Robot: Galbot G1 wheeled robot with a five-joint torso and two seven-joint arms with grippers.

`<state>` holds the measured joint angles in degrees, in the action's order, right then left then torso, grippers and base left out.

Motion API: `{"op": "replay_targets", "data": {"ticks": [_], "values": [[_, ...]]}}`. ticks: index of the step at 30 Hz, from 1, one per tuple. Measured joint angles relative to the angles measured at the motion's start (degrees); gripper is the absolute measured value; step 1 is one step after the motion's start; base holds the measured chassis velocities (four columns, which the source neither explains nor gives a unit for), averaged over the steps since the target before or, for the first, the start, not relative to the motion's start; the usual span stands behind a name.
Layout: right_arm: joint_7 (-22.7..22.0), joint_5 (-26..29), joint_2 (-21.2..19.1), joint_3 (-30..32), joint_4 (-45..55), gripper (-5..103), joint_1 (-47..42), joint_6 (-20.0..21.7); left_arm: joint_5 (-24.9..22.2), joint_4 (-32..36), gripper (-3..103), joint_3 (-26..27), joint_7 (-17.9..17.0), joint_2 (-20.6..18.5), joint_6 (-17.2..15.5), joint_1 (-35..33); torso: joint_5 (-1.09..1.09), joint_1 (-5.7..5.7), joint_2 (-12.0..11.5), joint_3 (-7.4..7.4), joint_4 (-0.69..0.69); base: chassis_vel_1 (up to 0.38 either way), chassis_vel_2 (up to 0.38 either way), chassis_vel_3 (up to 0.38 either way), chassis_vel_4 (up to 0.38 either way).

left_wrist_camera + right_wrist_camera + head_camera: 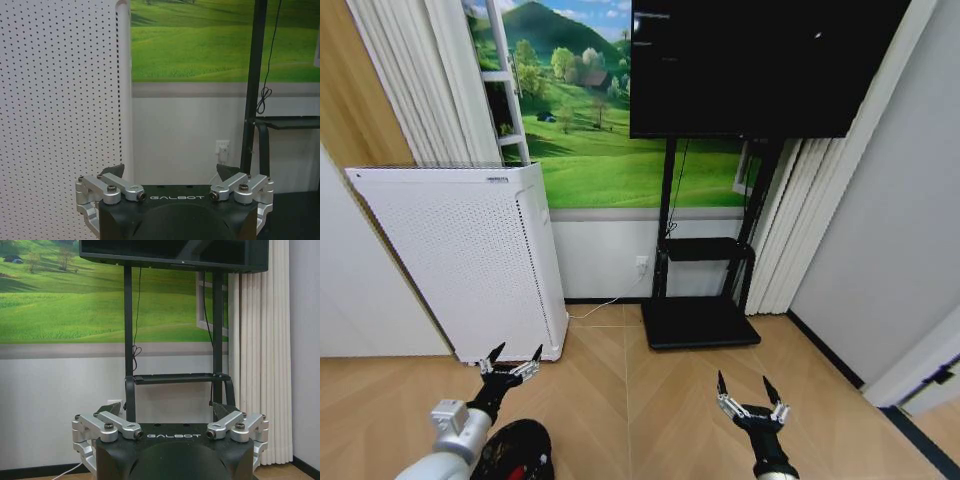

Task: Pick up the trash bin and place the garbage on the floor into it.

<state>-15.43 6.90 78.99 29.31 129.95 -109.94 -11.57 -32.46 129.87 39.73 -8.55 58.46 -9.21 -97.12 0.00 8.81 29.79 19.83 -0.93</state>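
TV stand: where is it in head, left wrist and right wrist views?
Head view: TV stand centre, at the wall, right of the white appliance.
Left wrist view: its post beyond the left gripper, on the side away from the appliance.
Right wrist view: straight ahead of the right gripper, beside the curtain.
Shared landmark: the meadow mural behind it.

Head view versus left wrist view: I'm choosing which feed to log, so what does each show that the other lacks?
Head view alone: the trash bin on the floor under the left arm, the open right pincer, the television and the wooden floor. Left wrist view alone: the wall socket up close. Both: the open left pincer, the white perforated appliance, the meadow mural.
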Motion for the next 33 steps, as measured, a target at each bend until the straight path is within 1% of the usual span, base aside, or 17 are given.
{"op": "replay_targets", "data": {"ticks": [9,13,17,20,23,33], "values": [[0.0,0.0,0.0,0.0,0.0,100,0.0,0.0,0.0,0.0,100,0.0,0.0,0.0,0.0,0.0,0.0,0.68,1.9,1.17,0.0,0.0,0.0,0.0,0.0],[0.0,0.0,0.0,0.0,0.0,100,0.0,0.0,0.0,0.0,100,0.0,0.0,0.0,0.0,0.0,0.0,1.21,3.1,1.91,0.0,0.0,0.0,0.0,0.0],[0.0,0.0,0.0,0.0,0.0,100,0.0,0.0,0.0,0.0,100,0.0,0.0,0.0,0.0,0.0,0.0,1.43,3.7,2.28,0.0,0.0,0.0,0.0,0.0],[0.0,0.0,0.0,0.0,0.0,100,0.0,0.0,0.0,0.0,100,0.0,0.0,0.0,0.0,0.0,0.0,1.8,4.7,2.93,0.0,0.0,0.0,0.0,0.0],[0.0,0.0,0.0,0.0,0.0,100,0.0,0.0,0.0,0.0,100,0.0,0.0,0.0,0.0,0.0,0.0,1.94,5.1,3.16,0.0,0.0,0.0,0.0,0.0],[0.0,0.0,0.0,0.0,0.0,100,0.0,0.0,0.0,0.0,100,0.0,0.0,0.0,0.0,0.0,0.0,3.04,7.9,4.8,0.0,0.0,0.0,0.0,0.0]]}}
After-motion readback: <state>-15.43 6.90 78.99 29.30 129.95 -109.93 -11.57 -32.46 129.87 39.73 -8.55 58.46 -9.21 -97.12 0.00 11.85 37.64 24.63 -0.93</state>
